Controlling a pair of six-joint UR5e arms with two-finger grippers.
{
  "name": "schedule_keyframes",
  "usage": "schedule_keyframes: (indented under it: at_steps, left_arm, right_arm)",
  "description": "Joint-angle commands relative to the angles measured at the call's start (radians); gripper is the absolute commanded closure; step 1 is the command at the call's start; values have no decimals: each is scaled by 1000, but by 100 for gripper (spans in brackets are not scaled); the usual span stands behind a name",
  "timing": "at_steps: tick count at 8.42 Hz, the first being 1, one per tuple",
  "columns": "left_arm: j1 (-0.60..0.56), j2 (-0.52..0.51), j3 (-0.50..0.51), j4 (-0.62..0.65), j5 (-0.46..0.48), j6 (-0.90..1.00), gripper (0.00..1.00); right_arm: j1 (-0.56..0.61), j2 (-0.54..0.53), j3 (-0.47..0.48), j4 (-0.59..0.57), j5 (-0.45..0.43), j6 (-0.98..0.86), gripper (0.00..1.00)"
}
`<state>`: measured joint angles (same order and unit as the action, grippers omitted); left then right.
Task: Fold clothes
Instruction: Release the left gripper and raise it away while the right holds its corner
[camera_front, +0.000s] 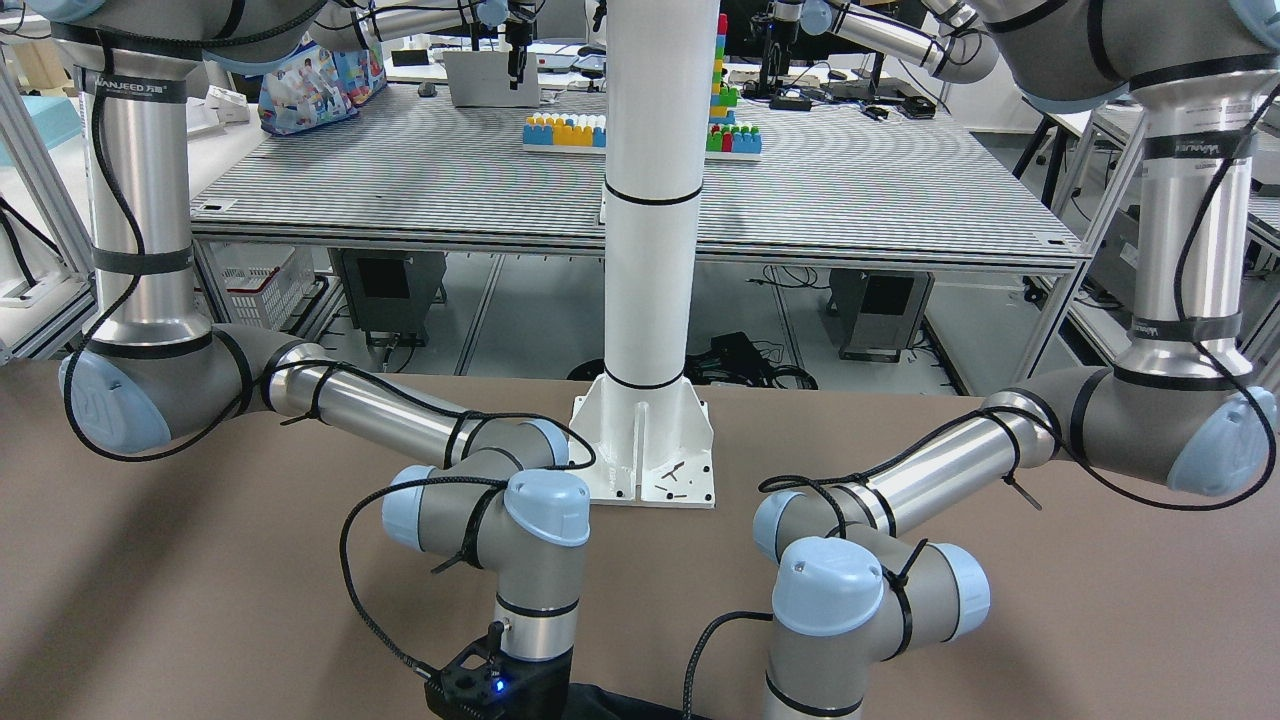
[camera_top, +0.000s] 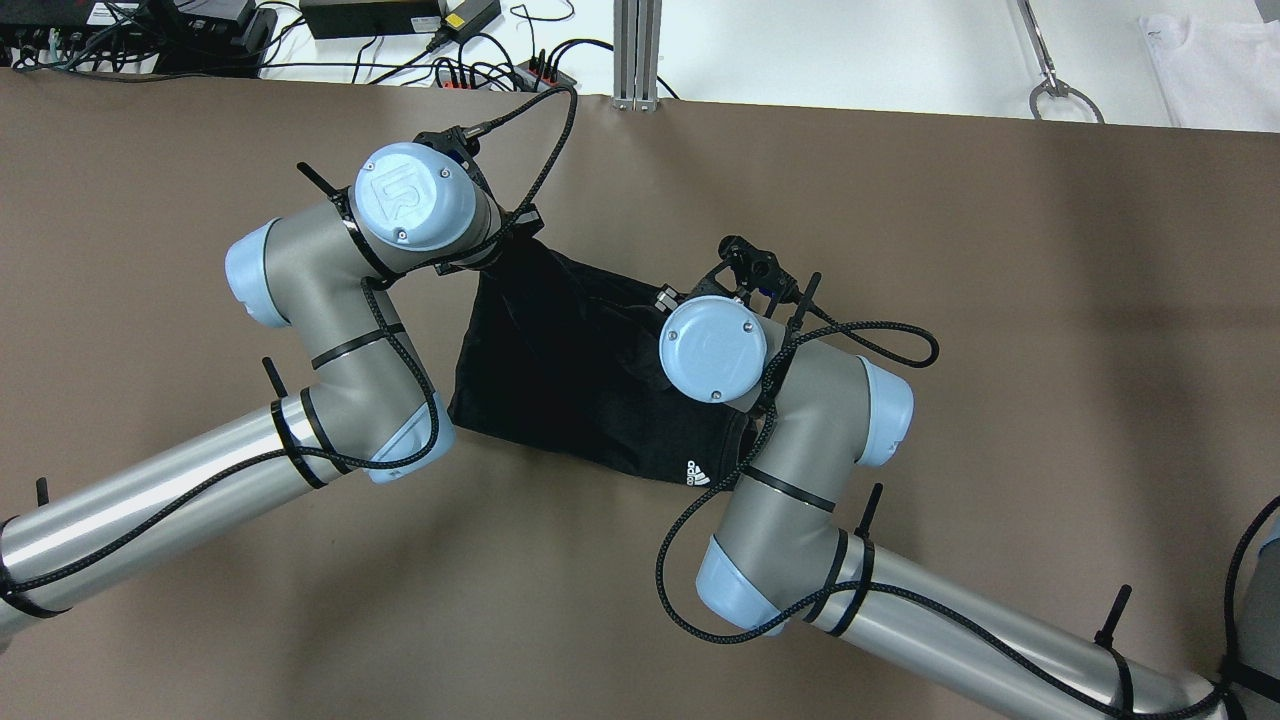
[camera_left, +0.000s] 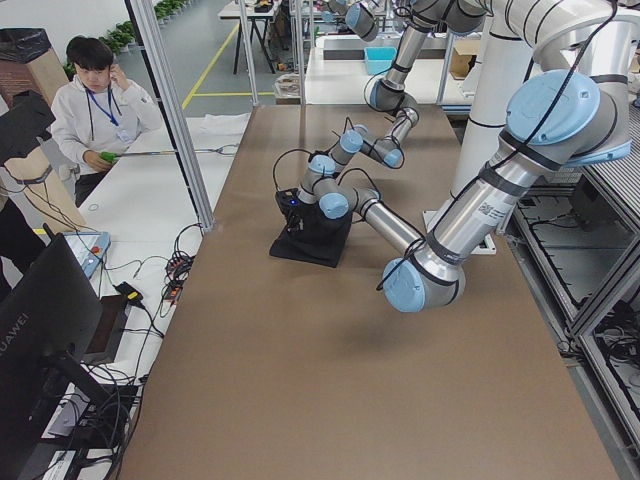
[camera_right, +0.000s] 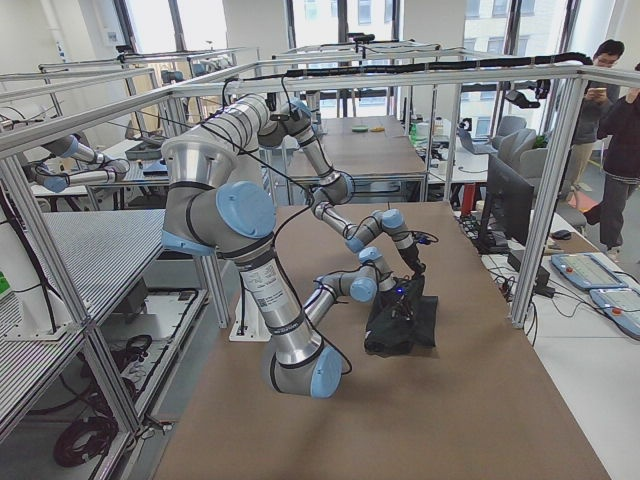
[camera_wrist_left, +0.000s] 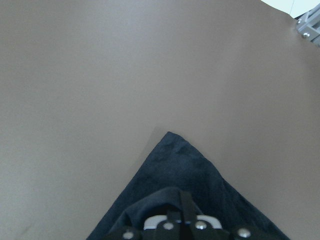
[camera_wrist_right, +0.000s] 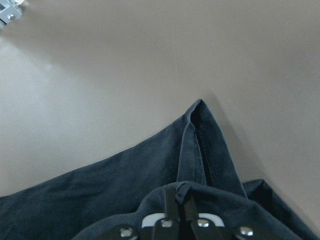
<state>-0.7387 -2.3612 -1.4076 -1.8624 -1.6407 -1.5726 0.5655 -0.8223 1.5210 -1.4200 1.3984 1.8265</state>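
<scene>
A black garment (camera_top: 570, 380) lies crumpled in the centre of the overhead frame on the brown table (camera_top: 1000, 300), its small white logo (camera_top: 698, 472) showing at the lower right edge. The matte fabric looks light, limp and easily bunched. It will likely sag and drag rather than hold a shape, so the hemmed corners and edges seem the surest places to take it, pinched through both layers. In the left wrist view the left gripper (camera_wrist_left: 185, 212) sits at the bottom centre of the frame with its jaws drawn together. A fold of dark cloth is humped up around them, and 1 pointed corner of the garment lies flat just ahead. In the right wrist view the right gripper (camera_wrist_right: 179, 207), also at the bottom centre, is likewise closed narrow on gathered fabric, just behind a seamed corner that points toward the upper middle of the frame. From above, the 2 wrists hide their fingers, the left one over the garment's upper left corner, the right one over its upper right part. The cloth between them looks slack, not stretched.
</scene>
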Motion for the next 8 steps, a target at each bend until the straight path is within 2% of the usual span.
schedule_keyframes:
  at_steps: [1, 2, 3, 4, 5, 6, 7, 8]
  left_arm:
    - [-16, -12, 117, -143, -1, 134, 24]
    - [-43, -12, 110, -170, -7, 160, 0]
    - [-97, -15, 90, -173, -68, 161, 0]
    - [-151, -12, 70, -185, -179, 158, 0]
    - [-168, 0, 44, -198, -218, 158, 0]
    - [-165, 13, 44, -198, -212, 158, 0]
    - [-165, 19, 45, -198, -209, 163, 0]
    - [-165, 19, 45, -198, -209, 161, 0]
  right_arm:
    - [45, 20, -139, 107, 1, -112, 10]
    - [78, 25, -124, 111, 43, -154, 6]
    - [132, 25, -95, 116, 162, -161, 6]
    - [157, 23, -25, 115, 239, -161, 6]
    - [145, 25, 4, 113, 244, -133, 6]
    - [93, 25, 7, 113, 231, -43, 6]
    - [24, 28, 8, 113, 161, 103, 7]
    - [-55, 26, 8, 113, 43, 226, 8]
